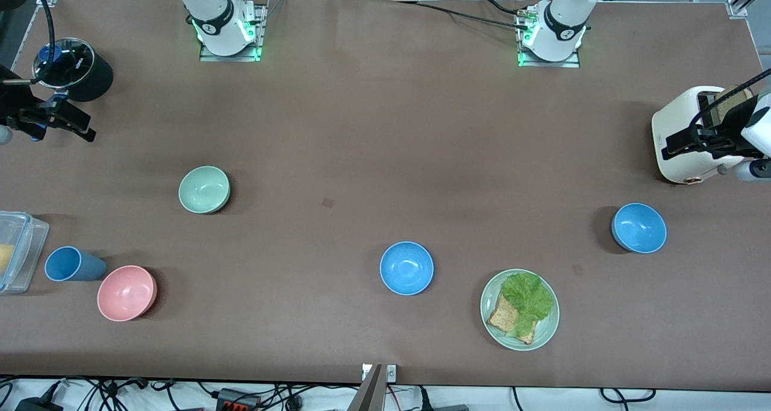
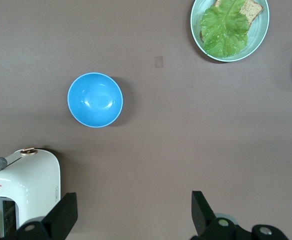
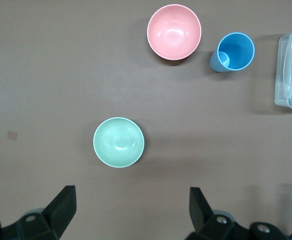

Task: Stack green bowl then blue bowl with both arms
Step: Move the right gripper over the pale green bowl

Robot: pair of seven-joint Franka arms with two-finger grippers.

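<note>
The pale green bowl stands upright on the brown table toward the right arm's end. One blue bowl sits near the table's middle, nearer the front camera. A second blue bowl sits toward the left arm's end. My right gripper hangs open and empty at the right arm's end of the table, apart from the green bowl. My left gripper hangs open and empty beside the white toaster, apart from the second blue bowl.
A pink bowl, a blue cup and a clear lidded container lie at the right arm's end, nearer the camera. A black round pot stands farther off. A white toaster and a plate with lettuce and bread are toward the left arm's end.
</note>
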